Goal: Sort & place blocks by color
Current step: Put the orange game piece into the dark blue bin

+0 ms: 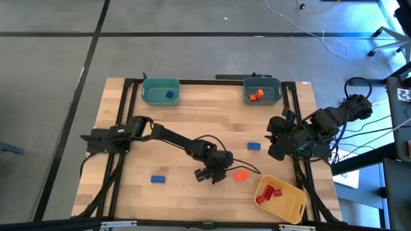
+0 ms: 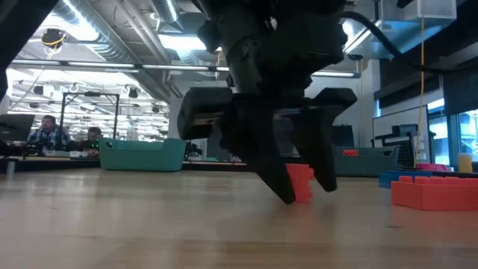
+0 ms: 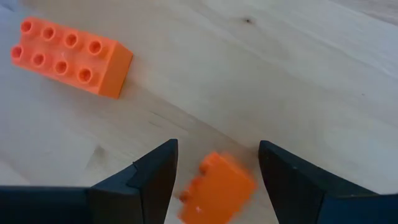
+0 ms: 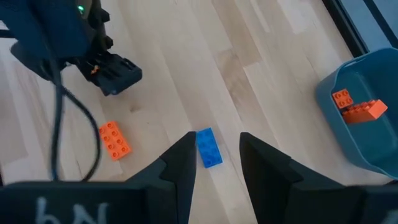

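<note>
The left end effector point(image 3: 214, 171), fingers wide, is straddling a small orange block point(image 3: 214, 190), which looks light, rigid and slick, best pinched across its flat sides.

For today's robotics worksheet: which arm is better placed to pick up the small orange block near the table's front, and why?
Left. The left gripper is open with the small orange block already between its fingers. The right gripper sits over a blue block, farther off.
</note>
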Robot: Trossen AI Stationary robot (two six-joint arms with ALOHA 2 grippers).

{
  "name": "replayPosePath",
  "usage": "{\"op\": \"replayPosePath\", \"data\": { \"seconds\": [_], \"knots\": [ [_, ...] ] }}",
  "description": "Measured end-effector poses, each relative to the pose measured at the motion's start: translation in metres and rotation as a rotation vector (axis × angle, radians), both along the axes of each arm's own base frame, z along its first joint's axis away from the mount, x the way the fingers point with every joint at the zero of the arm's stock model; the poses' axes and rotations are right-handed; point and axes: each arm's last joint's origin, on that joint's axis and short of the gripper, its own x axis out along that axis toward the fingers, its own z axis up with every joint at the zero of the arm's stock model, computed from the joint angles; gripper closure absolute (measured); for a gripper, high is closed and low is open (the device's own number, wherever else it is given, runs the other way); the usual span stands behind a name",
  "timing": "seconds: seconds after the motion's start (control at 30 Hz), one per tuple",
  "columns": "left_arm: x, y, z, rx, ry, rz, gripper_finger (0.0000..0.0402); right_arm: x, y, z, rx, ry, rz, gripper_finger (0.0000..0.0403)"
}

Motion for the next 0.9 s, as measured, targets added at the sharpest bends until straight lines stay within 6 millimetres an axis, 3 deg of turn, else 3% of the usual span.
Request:
{"op": "replayPosePath", "data": {
  "seconds": [0.57,0.9],
  "knots": [
    [-0.0015,0.0023,-0.0028,-0.001,0.041,0.046,0.0185,0.0000,0.0000,0.0001,-0.001,-0.001,0.002,0.0279],
    [-0.0047,0.0033,-0.0050,0.019,0.081,0.064,0.0221,0.0001,0.0000,0.0000,-0.001,-0.001,0.002,0.0279]
  ]
}}
